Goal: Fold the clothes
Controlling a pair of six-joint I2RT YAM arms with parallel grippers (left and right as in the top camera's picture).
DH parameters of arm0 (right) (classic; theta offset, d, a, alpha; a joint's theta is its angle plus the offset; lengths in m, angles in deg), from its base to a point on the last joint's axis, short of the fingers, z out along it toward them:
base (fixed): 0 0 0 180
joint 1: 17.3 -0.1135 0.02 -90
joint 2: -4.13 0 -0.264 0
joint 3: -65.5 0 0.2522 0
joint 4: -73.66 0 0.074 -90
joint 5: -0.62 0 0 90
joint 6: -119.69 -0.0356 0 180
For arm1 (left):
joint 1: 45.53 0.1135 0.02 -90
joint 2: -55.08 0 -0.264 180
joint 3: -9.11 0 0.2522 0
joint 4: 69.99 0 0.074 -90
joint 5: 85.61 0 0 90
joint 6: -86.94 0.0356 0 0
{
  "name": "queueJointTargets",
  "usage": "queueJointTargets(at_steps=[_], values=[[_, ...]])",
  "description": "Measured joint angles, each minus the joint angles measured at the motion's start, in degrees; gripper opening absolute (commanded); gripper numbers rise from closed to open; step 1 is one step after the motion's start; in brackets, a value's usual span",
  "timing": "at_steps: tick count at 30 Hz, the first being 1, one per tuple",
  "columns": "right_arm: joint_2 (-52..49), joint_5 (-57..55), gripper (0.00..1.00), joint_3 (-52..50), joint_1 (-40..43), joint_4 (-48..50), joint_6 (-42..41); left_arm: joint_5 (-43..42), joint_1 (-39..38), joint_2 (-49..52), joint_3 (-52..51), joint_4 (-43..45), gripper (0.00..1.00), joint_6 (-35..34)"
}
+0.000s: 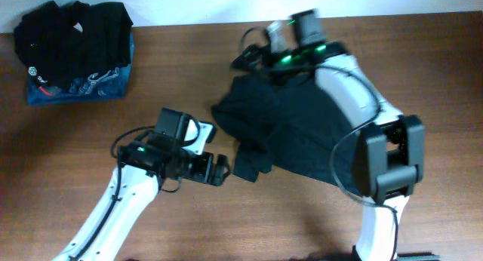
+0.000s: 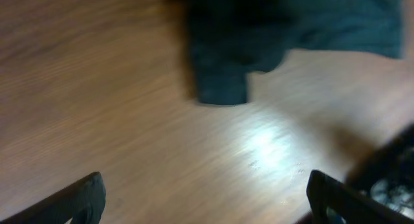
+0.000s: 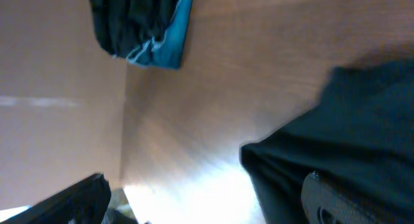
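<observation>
A dark, crumpled garment (image 1: 302, 133) lies on the wooden table, right of centre. One sleeve end (image 1: 250, 167) points to the left. My left gripper (image 1: 220, 170) is open and empty just left of that sleeve end. In the left wrist view the garment (image 2: 259, 36) lies ahead of the open fingers (image 2: 207, 191). My right gripper (image 1: 249, 56) is at the garment's far left corner. In the right wrist view its fingers (image 3: 206, 188) are open over bare table, with the garment's edge (image 3: 336, 133) by the right finger.
A pile of folded dark and blue clothes (image 1: 75, 53) sits at the far left corner of the table, and also shows in the right wrist view (image 3: 142, 23). The right arm's elbow is over the garment's right side. A pale wall runs behind the table.
</observation>
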Motion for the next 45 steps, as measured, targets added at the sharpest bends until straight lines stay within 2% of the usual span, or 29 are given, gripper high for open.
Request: queueJointTargets(at_steps=[3, 6, 12, 15, 18, 22, 26, 35, 39, 40, 43, 45], values=[[0.0, 0.7, 0.99, 1.6, 5.4, -8.6, 2.5, -2.4, -3.3, 0.2, 0.0, 4.2, 0.99, -2.5], [0.0, -5.9, 0.99, 1.7, 10.9, -19.5, 4.1, -3.9, -6.6, 1.1, 0.0, 7.6, 0.99, -7.3], [0.0, -20.9, 0.99, 1.7, 16.5, -27.4, 6.5, -3.1, -12.0, 9.4, 0.0, 16.4, 0.98, -17.5], [0.0, -25.2, 0.99, 1.7, 16.2, -28.0, 7.0, -1.9, -13.6, 16.3, 0.8, 17.2, 0.98, -20.3], [0.0, -28.1, 0.99, 1.7, 16.1, -28.0, 7.3, 1.0, -13.9, 21.6, 4.9, 13.0, 0.98, -21.7], [0.0, -29.7, 0.99, 1.6, 16.1, -27.9, 7.4, 9.5, -15.8, 21.9, 11.6, 8.6, 0.98, -21.9], [0.0, -30.9, 0.99, 0.3, 16.1, -27.1, 7.5, 17.8, -19.0, 21.9, 16.9, 8.9, 0.98, -21.9], [0.0, -31.9, 0.99, -8.6, 16.1, -22.3, 7.5, 22.6, -20.0, 31.3, 19.4, 9.5, 0.98, -21.9], [0.0, -32.1, 0.99, -10.8, 16.1, -20.9, 7.5, 22.8, -20.0, 31.7, 19.8, 9.5, 0.89, -21.9], [0.0, -32.3, 0.99, -11.0, 16.1, -20.5, 7.5, 22.8, -20.0, 31.7, 19.9, 9.5, 0.81, -21.8], [0.0, -32.7, 0.99, -11.1, 16.1, -19.9, 7.5, 22.8, -20.0, 31.7, 20.0, 9.6, 0.7, -21.8], [0.0, -32.7, 0.99, -11.1, 16.1, -19.8, 7.5, 22.8, -20.0, 31.8, 20.0, 9.7, 0.69, -21.6]])
